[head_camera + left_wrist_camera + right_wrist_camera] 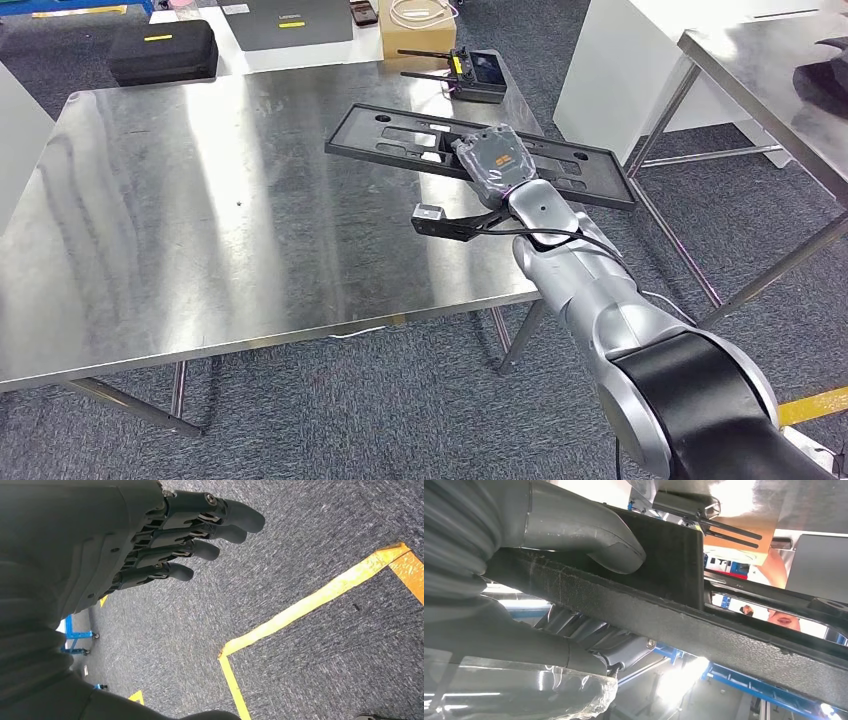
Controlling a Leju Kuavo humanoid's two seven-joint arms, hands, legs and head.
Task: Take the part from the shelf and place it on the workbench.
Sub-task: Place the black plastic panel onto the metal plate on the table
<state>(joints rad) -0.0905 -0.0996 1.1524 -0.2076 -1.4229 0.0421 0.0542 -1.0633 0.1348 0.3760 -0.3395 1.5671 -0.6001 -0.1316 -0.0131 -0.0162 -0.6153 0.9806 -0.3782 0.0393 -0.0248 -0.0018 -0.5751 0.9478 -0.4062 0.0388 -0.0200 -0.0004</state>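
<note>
Close before my wrist camera, my thumb (589, 540) presses onto the underside of the long black plastic frame part (480, 152) while my fingers (589, 640) close over its top, so my right hand (492, 158) has it firmly clamped, held over the far right corner of the steel workbench (200, 210), apparently well above the surface rather than resting on it. My left hand (150, 545) hangs by the carpeted floor (300, 670), fingers straight and holding nothing. I judge the carry done and the placing under way: next I must lower the part flat, fully on the top, then let go.
</note>
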